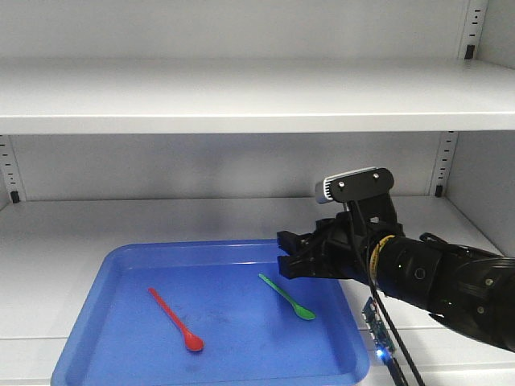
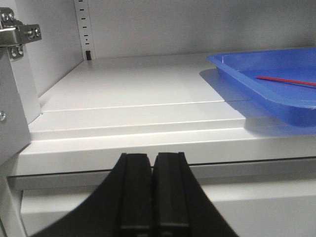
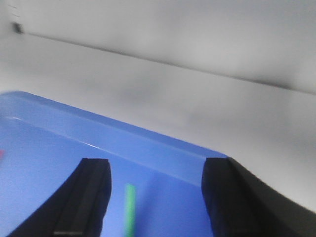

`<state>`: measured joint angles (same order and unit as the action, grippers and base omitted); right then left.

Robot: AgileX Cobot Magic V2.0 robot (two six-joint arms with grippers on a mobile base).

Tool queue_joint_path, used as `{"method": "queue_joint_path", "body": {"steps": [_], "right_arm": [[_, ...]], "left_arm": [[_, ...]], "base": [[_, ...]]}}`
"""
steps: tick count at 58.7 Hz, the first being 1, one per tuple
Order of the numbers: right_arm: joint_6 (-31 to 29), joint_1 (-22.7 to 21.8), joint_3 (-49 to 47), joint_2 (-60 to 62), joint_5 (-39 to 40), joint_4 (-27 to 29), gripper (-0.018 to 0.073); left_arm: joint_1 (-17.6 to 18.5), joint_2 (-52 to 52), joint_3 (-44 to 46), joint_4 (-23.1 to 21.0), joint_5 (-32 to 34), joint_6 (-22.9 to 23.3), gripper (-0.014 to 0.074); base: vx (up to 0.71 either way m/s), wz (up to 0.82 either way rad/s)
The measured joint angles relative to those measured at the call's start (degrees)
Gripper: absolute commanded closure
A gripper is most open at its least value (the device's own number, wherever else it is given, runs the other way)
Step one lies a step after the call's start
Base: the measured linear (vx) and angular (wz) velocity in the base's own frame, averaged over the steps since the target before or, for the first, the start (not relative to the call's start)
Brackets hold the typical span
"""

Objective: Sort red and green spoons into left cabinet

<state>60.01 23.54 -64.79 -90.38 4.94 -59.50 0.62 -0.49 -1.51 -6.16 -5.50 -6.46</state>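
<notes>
Red spoon: the red spoon [image 1: 175, 318] lies flat in the left half of a blue tray [image 1: 88, 322], handle pointing far-left, bowl toward the near edge; the left wrist view catches only its thin handle [image 2: 286, 80].
Green spoon: the green spoon [image 1: 286, 296] lies flat in the right half of the tray, handle far-left, bowl near-right, well apart from the red one; in the blurred right wrist view its handle [image 3: 130, 207] shows between the two fingers.
Blue tray: rests on the lower shelf [image 1: 72, 233] of the light grey cabinet, toward the near edge; its corner [image 2: 237, 74] shows at right in the left wrist view.
Cabinet: a second wide shelf [image 1: 241, 100] runs above, with perforated rails [image 1: 444, 165] at the back corners.
Right end effector: the right end effector [image 1: 294, 256] reaches in from the right, above the tray's far-right area just beyond the green spoon's handle, fingers [image 3: 89, 197] apart, holding nothing.
Left end effector: the left end effector [image 2: 153, 197] sits in front of the shelf's near edge, left of the tray, fingers pressed together, empty.
</notes>
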Motion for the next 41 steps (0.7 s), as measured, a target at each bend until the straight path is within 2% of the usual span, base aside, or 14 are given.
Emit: {"method": "queue_joint_path", "body": {"steps": [10,17,23,28,33,41], "right_arm": [[0.0,0.0,4.53,7.32,-9.0,3.45,0.0164],[-0.29,-0.23,11.13,16.19,-16.59,11.72,0.0258],[-3.62,-1.92,16.5,24.43,-21.97,19.68,0.0374],[-10.01,-4.75,21.44,30.8,-23.71,25.28,0.0475],[-19.42,-7.8,26.19,37.54,-23.86,31.01,0.0576],[-35.81,-12.73,35.15,46.9,-22.75,40.18,0.0571]], "left_arm": [[0.0,0.0,0.0,0.04,0.0,0.0,0.0603],[0.0,0.0,0.0,0.04,0.0,0.0,0.0603],[0.0,0.0,0.0,0.11,0.0,0.0,0.0603],[0.0,0.0,0.0,0.13,0.0,0.0,0.0603],[-0.05,0.0,0.0,0.13,0.0,0.0,0.0603],[-0.1,0.0,0.0,0.18,0.0,0.0,0.0603]], "base": [[0.0,0.0],[0.0,0.0],[0.0,0.0],[0.0,0.0],[0.0,0.0],[0.0,0.0]]}}
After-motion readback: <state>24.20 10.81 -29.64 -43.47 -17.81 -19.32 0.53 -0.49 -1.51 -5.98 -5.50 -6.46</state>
